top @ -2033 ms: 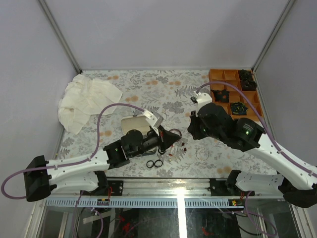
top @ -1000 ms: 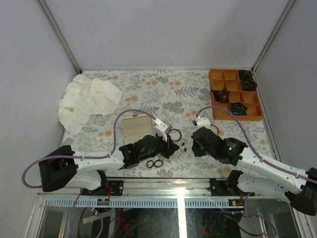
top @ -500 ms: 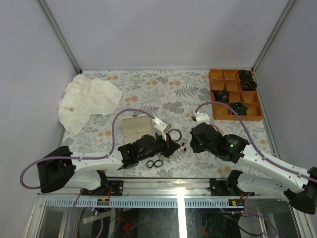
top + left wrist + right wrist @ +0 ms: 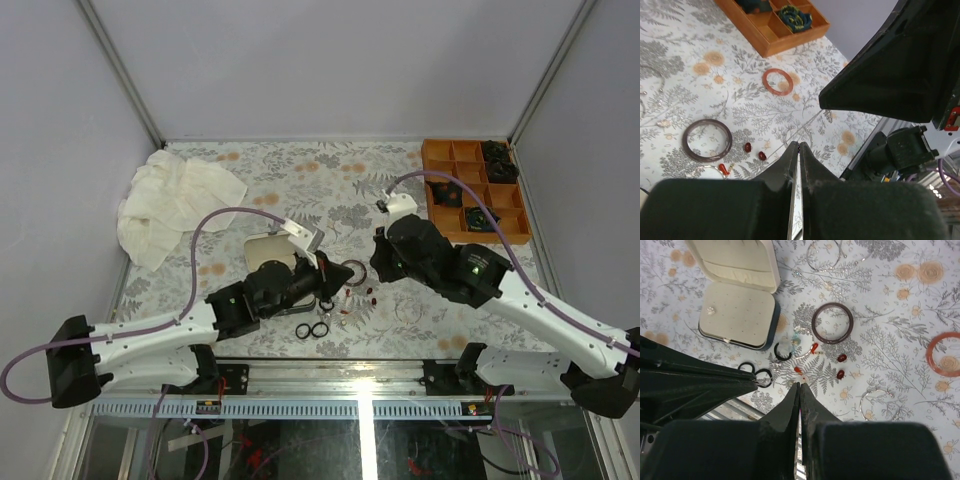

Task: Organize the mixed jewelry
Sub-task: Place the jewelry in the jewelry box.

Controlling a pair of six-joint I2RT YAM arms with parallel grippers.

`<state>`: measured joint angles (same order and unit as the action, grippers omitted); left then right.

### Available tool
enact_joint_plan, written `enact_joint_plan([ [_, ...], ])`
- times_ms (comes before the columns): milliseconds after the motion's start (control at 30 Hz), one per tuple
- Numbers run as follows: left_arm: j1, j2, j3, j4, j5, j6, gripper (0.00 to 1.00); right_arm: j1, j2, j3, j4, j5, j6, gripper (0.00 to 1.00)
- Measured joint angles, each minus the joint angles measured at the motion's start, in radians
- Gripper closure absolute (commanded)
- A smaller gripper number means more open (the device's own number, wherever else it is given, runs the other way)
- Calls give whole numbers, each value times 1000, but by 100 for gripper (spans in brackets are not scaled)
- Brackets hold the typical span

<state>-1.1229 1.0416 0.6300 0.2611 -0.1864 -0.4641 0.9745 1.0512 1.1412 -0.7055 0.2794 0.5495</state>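
The mixed jewelry lies between the arms on the floral cloth. It includes a dark reddish-brown bangle [image 4: 832, 323] [image 4: 707, 139], an orange-red bangle [image 4: 944, 354] [image 4: 778, 81], two red beads [image 4: 841, 366] [image 4: 755, 151] [image 4: 371, 294], black rings [image 4: 764, 377] [image 4: 311, 330], a red earring [image 4: 798, 370] and silver hoops [image 4: 879, 402] [image 4: 408, 310]. My left gripper [image 4: 798, 144] [image 4: 345, 272] hovers by the dark bangle's left edge with its jaws pressed together. My right gripper [image 4: 800, 384] [image 4: 380, 260] hovers just right of the dark bangle, jaws also together. Whether either pinches something tiny does not show.
The open navy case with cream lining [image 4: 740, 305] [image 4: 265, 248] lies left of the jewelry, half under my left arm. The orange divided tray [image 4: 512, 215] [image 4: 771, 41] with black rosettes stands at the far right. A white cloth [image 4: 175, 205] lies at the far left.
Both grippers have lifted off the jewelry cluster. The right gripper rose and moved toward the far side. The left arm rose and drew back over the case.
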Motion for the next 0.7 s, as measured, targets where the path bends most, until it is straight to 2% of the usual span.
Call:
enact_joint_plan([
  [333, 50, -57, 133, -196, -87, 27, 100, 0, 164, 203, -21, -12, -50, 100],
  [700, 235, -92, 177, -286, -95, 27, 100, -3, 367, 411, -11, -43, -112, 100],
])
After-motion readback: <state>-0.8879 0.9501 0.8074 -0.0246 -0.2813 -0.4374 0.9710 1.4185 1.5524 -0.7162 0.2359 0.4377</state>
